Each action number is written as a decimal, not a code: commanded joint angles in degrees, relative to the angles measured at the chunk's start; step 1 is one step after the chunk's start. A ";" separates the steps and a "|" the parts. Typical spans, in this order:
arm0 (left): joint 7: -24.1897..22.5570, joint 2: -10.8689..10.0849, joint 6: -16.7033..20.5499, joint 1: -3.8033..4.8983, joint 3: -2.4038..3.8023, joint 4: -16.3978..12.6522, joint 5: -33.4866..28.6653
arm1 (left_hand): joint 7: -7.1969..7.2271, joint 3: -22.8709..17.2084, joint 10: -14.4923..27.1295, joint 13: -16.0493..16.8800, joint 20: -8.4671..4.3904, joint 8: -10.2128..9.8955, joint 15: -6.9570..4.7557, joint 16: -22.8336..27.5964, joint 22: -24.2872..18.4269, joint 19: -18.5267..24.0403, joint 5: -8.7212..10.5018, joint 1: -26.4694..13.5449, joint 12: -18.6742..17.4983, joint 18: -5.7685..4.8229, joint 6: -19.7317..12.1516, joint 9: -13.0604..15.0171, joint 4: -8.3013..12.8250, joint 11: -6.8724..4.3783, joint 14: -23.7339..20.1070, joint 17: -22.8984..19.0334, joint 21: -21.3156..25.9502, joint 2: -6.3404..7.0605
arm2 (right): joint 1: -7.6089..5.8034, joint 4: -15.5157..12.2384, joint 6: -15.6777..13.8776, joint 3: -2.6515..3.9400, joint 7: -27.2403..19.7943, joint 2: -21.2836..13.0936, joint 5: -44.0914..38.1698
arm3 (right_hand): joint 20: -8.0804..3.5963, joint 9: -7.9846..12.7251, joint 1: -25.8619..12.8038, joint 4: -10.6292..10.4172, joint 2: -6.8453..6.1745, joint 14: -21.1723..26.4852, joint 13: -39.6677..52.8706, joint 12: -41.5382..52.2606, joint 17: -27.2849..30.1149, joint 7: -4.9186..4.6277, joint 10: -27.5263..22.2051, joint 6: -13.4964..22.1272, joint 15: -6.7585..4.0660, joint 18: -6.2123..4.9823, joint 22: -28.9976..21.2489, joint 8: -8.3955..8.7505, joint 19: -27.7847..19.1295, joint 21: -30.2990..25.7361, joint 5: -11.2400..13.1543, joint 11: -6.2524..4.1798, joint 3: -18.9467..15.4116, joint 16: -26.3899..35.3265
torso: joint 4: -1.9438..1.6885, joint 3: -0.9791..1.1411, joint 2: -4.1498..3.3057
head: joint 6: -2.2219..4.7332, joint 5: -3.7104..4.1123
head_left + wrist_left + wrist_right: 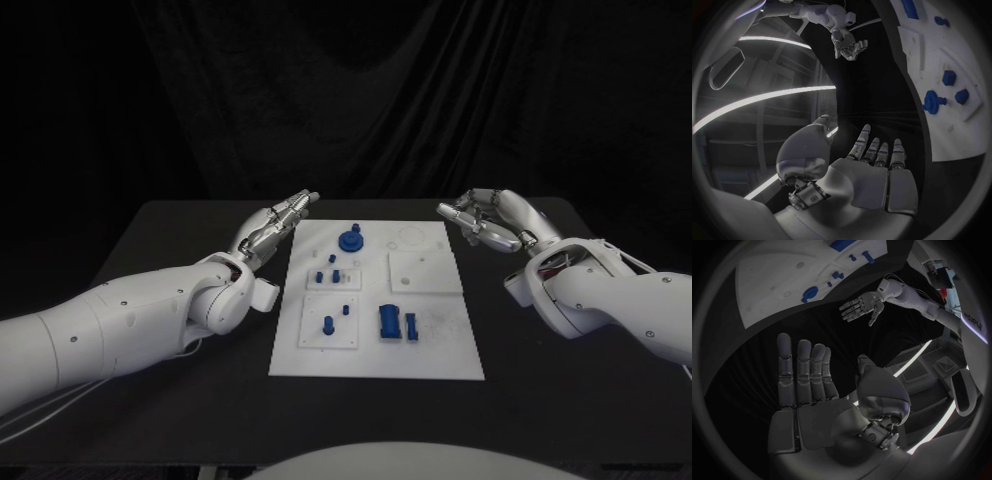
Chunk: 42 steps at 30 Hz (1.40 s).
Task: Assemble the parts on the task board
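While both hands hover off the table with fingers spread and nothing in them, the left hand (277, 226) sits at ten o'clock of the task board (433, 345) and the right hand (488, 222) at two o'clock. Blue parts (397, 322) stand or lie on the board: a round piece (351, 240) at twelve, small pegs (335, 272) mid-left, a bigger block low centre. Whether assembly is early or finished, I cannot tell; any reach should come down straight over one piece, clear of its neighbours
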<state>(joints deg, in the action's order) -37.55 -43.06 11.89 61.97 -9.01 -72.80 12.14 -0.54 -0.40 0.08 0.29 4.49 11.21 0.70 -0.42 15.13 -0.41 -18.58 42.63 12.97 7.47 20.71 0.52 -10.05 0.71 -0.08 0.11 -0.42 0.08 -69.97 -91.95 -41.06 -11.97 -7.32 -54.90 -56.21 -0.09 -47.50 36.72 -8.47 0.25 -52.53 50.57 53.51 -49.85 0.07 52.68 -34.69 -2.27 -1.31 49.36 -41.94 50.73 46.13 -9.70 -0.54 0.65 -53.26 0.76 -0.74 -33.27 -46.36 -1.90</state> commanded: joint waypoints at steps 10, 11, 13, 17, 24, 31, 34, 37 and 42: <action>6.01 -1.20 25.30 -1.36 6.69 -12.88 -9.60 | 0.54 0.40 -0.08 -0.29 -4.49 -5.99 -0.70 0.42 -8.08 0.41 9.93 -22.75 -6.94 -7.47 -11.07 -0.52 5.32 -0.71 0.08 -0.11 0.42 -0.08 | 4.20 0.85 -1.50 4.97 -10.61 4.29 26.37 | 0.09 25.40 -19.62 4.43 -0.25 28.11 -27.05 -28.64 26.66 -0.07 -28.19 18.56 2.27 1.31 -26.42 22.44 -27.14 -24.69 5.16 0.54 -0.65 28.50 | -0.65 0.63 1.77 | 10.05 1.59; 6.31 -1.27 26.50 -1.44 7.09 -13.62 -10.04 | 0.54 0.40 -0.08 -0.29 -4.49 -6.21 -0.70 0.42 -8.37 0.41 10.28 -23.58 -7.15 -7.47 -11.48 -0.52 5.50 -0.71 0.08 -0.11 0.42 -0.08 | 4.54 0.92 -1.60 5.39 -11.33 4.65 28.17 | 0.09 26.27 -20.29 8.47 -0.25 29.07 -27.98 -29.62 27.58 -0.07 -29.15 19.18 2.27 1.31 -27.32 23.21 -28.07 -25.54 5.37 0.54 -0.65 29.47 | -0.67 0.66 1.85 | 10.49 1.66; 6.94 -1.43 29.00 -1.60 7.93 -15.16 -10.96 | 0.54 0.40 -0.08 -0.29 -4.49 -6.65 -0.70 0.42 -8.98 0.41 11.04 -25.28 -7.69 -7.47 -12.29 -0.52 5.81 -0.71 0.08 -0.11 0.42 -0.08 | 5.39 1.09 -1.83 6.45 -13.12 5.54 32.68 | 0.09 28.18 -21.77 8.47 -0.25 31.18 -30.01 -31.77 29.58 -0.07 -31.26 20.58 2.27 1.31 -29.30 24.89 -30.10 -27.39 9.70 0.54 -0.65 31.61 | -0.72 0.71 1.98 | 11.34 1.80; 7.58 -1.58 31.52 -1.76 8.77 -16.71 -11.88 | 0.54 0.40 -0.08 -0.29 -4.49 -11.21 -0.70 0.42 -9.90 0.41 12.16 -27.88 -8.52 -7.47 -13.57 -0.52 10.05 -0.71 0.08 -0.11 0.42 -0.08 | 6.75 1.37 -2.21 8.15 -15.99 6.97 39.90 | 0.09 31.08 -24.00 8.47 -0.25 34.38 -33.09 -35.03 32.62 -0.07 -34.46 22.70 2.27 1.31 -32.31 27.44 -33.21 -30.20 9.70 0.54 -0.65 34.84 | -0.76 0.74 2.08 | 11.96 1.89; 7.76 -1.63 32.23 -1.81 9.01 -17.15 -12.14 | 0.54 0.40 -0.08 -0.29 -4.49 -11.21 -0.70 0.42 -15.13 0.41 13.83 -31.68 -12.97 -7.47 -15.29 -0.52 10.05 -0.71 0.08 -0.11 0.42 -0.08 | 8.85 1.80 -2.79 10.78 -20.45 9.20 51.12 | 0.09 35.31 -27.25 8.47 -0.25 39.07 -37.61 -39.80 37.07 -0.07 -39.16 25.79 2.27 1.31 -36.72 31.20 -37.72 -34.29 9.70 0.54 -0.65 39.62 | -0.76 0.74 2.09 | 11.98 1.90; 7.76 -1.63 32.23 -1.81 9.01 -17.15 -12.14 | 0.54 0.40 -0.08 -0.29 -4.49 -11.21 -0.70 0.42 -15.13 0.41 18.58 -34.38 -12.97 -7.47 -16.57 -0.52 10.05 -0.71 0.08 -0.11 0.42 -0.08 | 9.78 1.98 -3.04 11.93 -22.40 10.17 56.03 | 0.09 38.35 -29.59 8.47 -0.25 42.43 -40.83 -43.22 40.26 -0.07 -42.53 28.01 2.27 1.31 -39.87 33.87 -40.96 -37.23 9.70 0.54 -0.65 43.02 | -0.76 0.74 2.09 | 11.98 1.90; 7.76 -1.63 32.23 -1.81 9.01 -17.15 -12.14 | 0.54 0.40 -0.08 -0.29 -4.49 -11.21 -0.70 0.42 -15.13 0.41 18.58 -35.35 -12.97 -7.47 -20.71 -0.52 10.05 -0.71 0.08 -0.11 0.42 -0.08 | 9.81 1.99 -3.05 11.97 -22.47 10.21 56.21 | 0.09 39.45 -30.33 8.47 -0.25 43.64 -42.01 -44.48 41.42 -0.07 -43.79 28.84 2.27 1.31 -41.03 34.85 -42.16 -38.33 9.70 0.54 -0.65 44.27 | -0.76 0.74 2.09 | 11.98 1.90; 7.76 -1.63 32.23 -1.81 9.01 -17.15 -12.14 | 0.54 0.40 -0.08 -0.29 -4.49 -11.21 -0.70 0.42 -15.13 0.41 18.58 -36.08 -12.97 -7.47 -20.71 -0.52 10.05 -0.71 0.08 -0.11 0.42 -0.08 | 9.81 1.99 -3.05 11.97 -22.47 10.21 56.21 | 0.09 40.30 -30.98 8.47 -0.25 44.59 -42.91 -45.42 42.29 -0.07 -44.69 29.32 2.27 1.31 -41.88 35.58 -43.06 -39.13 9.70 0.54 -0.65 45.21 | -0.76 0.74 2.09 | 11.98 1.90; 7.76 -1.63 32.23 -1.81 9.01 -17.15 -12.14 | 0.54 0.40 -0.08 -0.29 -4.49 -11.21 -0.70 0.42 -15.13 0.41 18.58 -42.63 -12.97 -7.47 -20.71 -0.52 10.05 -0.71 0.08 -0.11 0.42 -0.08 | 9.81 1.99 -3.05 11.97 -22.47 10.21 56.21 | 0.09 41.67 -31.93 8.47 -0.25 46.10 -44.38 -46.97 43.75 -0.07 -46.24 30.28 2.27 1.31 -43.33 36.81 -44.52 -40.47 9.70 0.54 -0.65 46.76 | -0.76 0.74 2.09 | 11.98 1.90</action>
<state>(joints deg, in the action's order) -29.34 -44.73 43.52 60.23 -0.09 -89.81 0.15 0.00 -0.03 0.10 0.08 0.31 0.20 0.30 -0.21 0.09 0.07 -0.16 1.21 0.19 0.32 0.22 0.09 -0.22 0.31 -0.08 0.09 -0.20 0.00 -60.30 -89.95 -43.28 -0.07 -28.75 -44.70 -1.15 0.00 -7.84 6.60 -0.46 0.17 -8.68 8.34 8.83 -8.24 0.08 8.74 -6.06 0.01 -0.44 8.14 -6.92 8.37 7.64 -0.39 0.00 0.01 -8.78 0.00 0.00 -31.18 -34.38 0.01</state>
